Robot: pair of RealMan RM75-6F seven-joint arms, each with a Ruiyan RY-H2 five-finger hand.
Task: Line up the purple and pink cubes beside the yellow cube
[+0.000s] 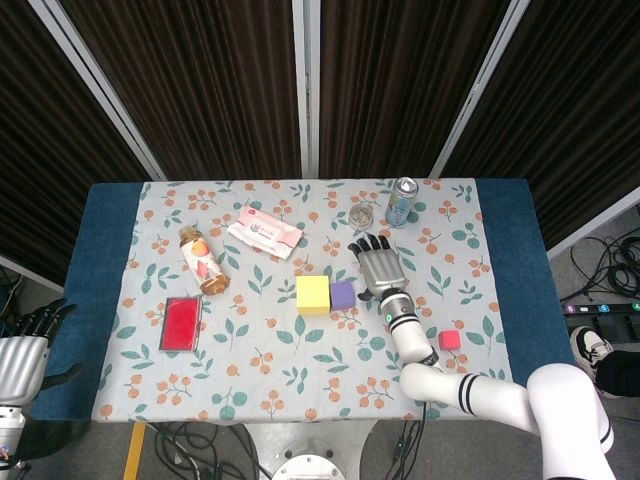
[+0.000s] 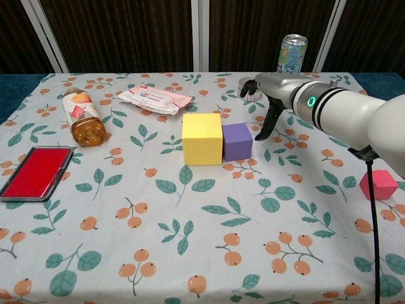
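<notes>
Right hand (image 1: 379, 270) (image 2: 268, 95) is over the table just right of the purple cube (image 1: 343, 293) (image 2: 237, 140), palm down, fingers spread and pointing toward the far edge, nothing held; from the chest view the thumb hangs down just beside the cube's right side, can't tell if it touches. Purple cube sits flat, touching or nearly touching the right face of the yellow cube (image 1: 312, 294) (image 2: 202, 139); the two run in a left-right row, sides roughly square to the table edges, yellow one clearly bigger. No long axis on either, they're cubes. Pink cube (image 1: 449, 339) (image 2: 378, 184) is well apart, near the right front of the table, beside the right forearm, turned slightly off square. Left hand (image 1: 22, 352) is off the table past the left edge, fingers apart, holding nothing. Around: soda can (image 1: 401, 201) (image 2: 292, 53) upright at the far side, small round lid-like thing (image 1: 360, 214) beside it, wipes pack (image 1: 264, 231) (image 2: 154, 99), bottle (image 1: 202, 260) (image 2: 82, 116) lying on its side, red flat case (image 1: 181, 322) (image 2: 35, 172) front left, all on the floral tablecloth (image 1: 300, 370) (image 2: 190, 253).
</notes>
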